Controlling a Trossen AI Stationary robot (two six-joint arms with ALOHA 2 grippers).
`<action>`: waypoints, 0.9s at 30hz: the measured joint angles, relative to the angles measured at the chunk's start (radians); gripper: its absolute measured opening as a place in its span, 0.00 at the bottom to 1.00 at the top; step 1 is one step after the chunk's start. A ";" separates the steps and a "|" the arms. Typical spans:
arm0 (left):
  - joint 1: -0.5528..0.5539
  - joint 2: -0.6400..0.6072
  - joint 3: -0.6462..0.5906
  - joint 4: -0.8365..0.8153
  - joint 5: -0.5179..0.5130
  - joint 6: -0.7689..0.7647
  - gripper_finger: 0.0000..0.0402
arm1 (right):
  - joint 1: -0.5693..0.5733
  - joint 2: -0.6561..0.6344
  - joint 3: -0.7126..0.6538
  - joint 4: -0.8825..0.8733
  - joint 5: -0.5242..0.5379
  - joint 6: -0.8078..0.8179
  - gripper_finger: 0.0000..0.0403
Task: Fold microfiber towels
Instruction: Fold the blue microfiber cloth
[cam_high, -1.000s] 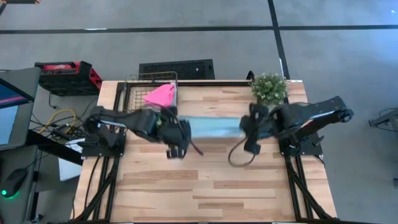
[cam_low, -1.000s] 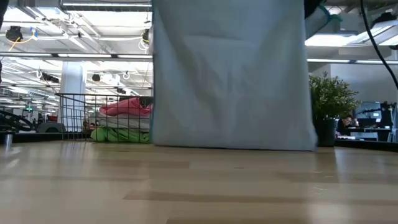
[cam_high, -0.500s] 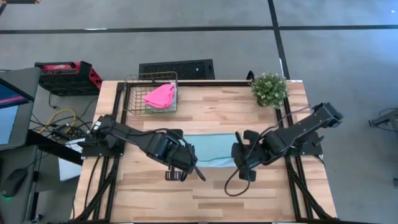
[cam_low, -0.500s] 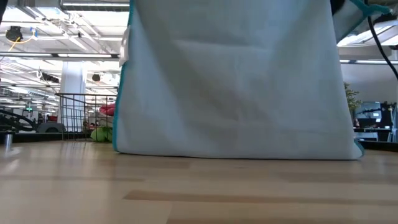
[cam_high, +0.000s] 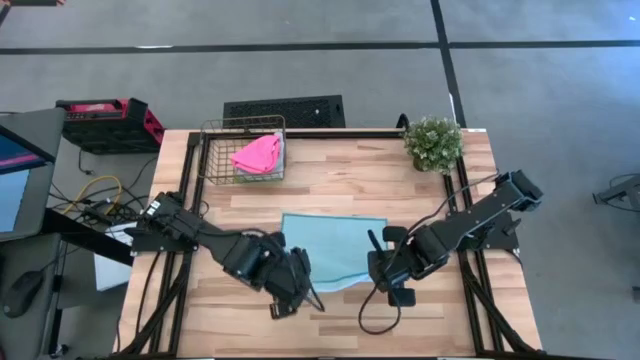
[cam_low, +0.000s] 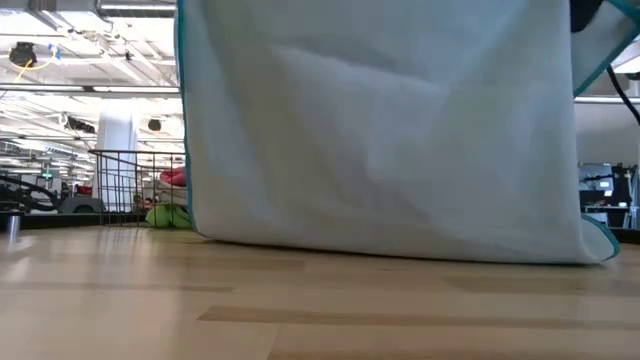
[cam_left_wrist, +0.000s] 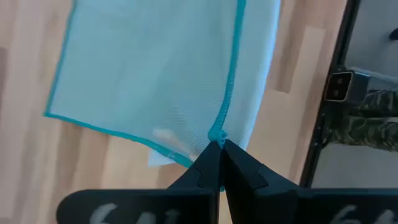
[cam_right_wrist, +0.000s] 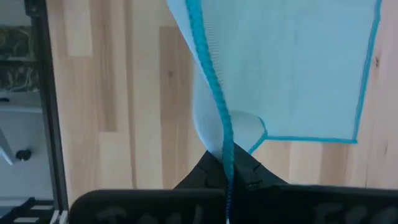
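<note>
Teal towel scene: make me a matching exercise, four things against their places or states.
Things:
1. teal towel
2. pink towel
3. potted plant
4. left hand

Places or states:
A. in the wire basket
B. at the table's far right corner
C. pinching a near towel corner
D. partly spread on the wood, near edge held by the left hand and right hand

Pairs: 1-D, 2-A, 3-B, 4-C

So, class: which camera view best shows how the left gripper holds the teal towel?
The left wrist view: the left gripper is shut on the teal towel at its hem. The high view shows that gripper small at the towel's near corner. The low view shows only hanging cloth; the right wrist view shows the right gripper.
</note>
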 joint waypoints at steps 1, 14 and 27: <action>-0.014 0.005 0.000 0.004 0.000 -0.014 0.00 | 0.003 -0.001 0.000 0.000 -0.001 0.000 0.02; 0.005 0.200 -0.002 -0.113 -0.085 -0.081 0.00 | -0.039 -0.001 -0.140 0.027 0.071 -0.002 0.02; 0.102 0.218 -0.004 -0.108 -0.156 -0.103 0.00 | -0.140 0.000 -0.273 0.031 0.158 0.031 0.02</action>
